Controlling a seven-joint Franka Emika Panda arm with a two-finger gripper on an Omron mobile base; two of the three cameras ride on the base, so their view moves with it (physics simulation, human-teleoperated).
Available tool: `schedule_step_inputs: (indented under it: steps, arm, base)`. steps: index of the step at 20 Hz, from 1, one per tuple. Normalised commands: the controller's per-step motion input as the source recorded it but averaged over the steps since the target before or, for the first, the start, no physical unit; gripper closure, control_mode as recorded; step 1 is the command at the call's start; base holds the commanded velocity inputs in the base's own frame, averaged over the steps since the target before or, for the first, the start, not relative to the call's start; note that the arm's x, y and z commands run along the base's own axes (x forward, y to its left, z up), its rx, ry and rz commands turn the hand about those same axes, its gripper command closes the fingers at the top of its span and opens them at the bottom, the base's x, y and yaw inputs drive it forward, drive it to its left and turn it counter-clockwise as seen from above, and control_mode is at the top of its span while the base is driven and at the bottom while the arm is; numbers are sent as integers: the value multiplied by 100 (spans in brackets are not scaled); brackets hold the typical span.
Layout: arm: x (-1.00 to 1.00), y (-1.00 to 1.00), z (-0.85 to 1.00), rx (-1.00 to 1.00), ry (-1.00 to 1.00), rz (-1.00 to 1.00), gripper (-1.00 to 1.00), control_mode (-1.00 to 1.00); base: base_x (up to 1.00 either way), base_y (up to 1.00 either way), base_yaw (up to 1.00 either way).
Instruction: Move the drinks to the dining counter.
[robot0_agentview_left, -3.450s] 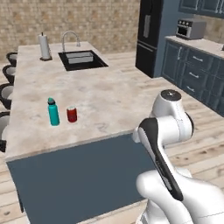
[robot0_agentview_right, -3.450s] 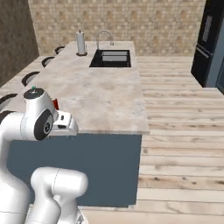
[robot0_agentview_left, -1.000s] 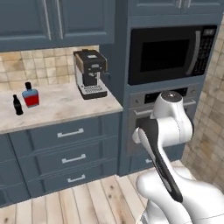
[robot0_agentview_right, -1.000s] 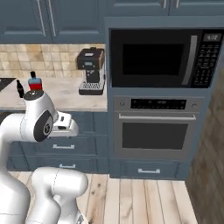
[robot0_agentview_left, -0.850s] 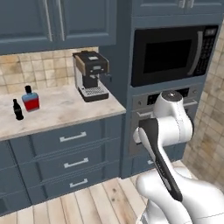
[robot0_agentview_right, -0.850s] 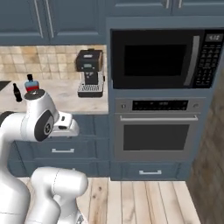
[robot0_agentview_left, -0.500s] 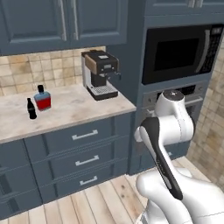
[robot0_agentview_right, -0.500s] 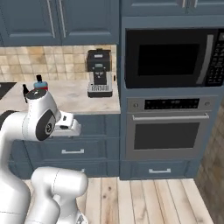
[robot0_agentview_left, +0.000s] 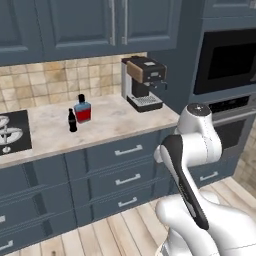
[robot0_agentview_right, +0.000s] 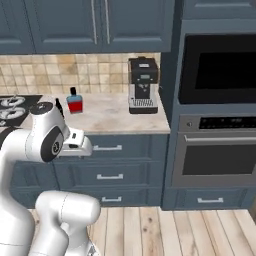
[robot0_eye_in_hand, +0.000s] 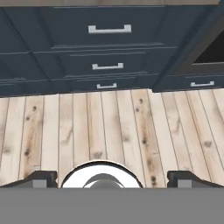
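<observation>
Here the flat blue bottle (robot0_agentview_left: 82, 111) and small black bottle (robot0_agentview_left: 72, 121) stand just beside each other on the marble counter (robot0_agentview_left: 115, 125), near the coffee machine (robot0_agentview_left: 143, 82). The gripper (robot0_eye_in_hand: 112, 178) points at the wooden floor (robot0_eye_in_hand: 109, 127), jaws wide and empty.

Two drinks on the marble counter, one coffee machine beside them

On the counter (robot0_agentview_left: 115, 122) stand one flat blue bottle (robot0_agentview_left: 82, 110) with a red label and one small black bottle (robot0_agentview_left: 72, 120), just beside each other; one coffee machine (robot0_agentview_left: 143, 82) sits to their right. Below run three rows of drawers (robot0_agentview_left: 120, 172); right of them, one microwave (robot0_agentview_right: 220, 67) over one oven (robot0_agentview_right: 220, 155).
</observation>
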Motion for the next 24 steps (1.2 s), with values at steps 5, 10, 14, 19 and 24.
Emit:
schedule_step_inputs:
  steps: [5,10,14,19,24]
  arm:
    - [0,0,0,0,0,0,-100,100]
    - [0,0,0,0,0,0,-100,100]
    - [0,0,0,0,0,0,-100,100]
    - [0,0,0,0,0,0,-100,100]
    - [0,0,0,0,0,0,-100,100]
  base:
    - [34,53,6]
    - [36,49,5]
    - [46,54,5]
    - [41,51,7]
    - [44,45,4]
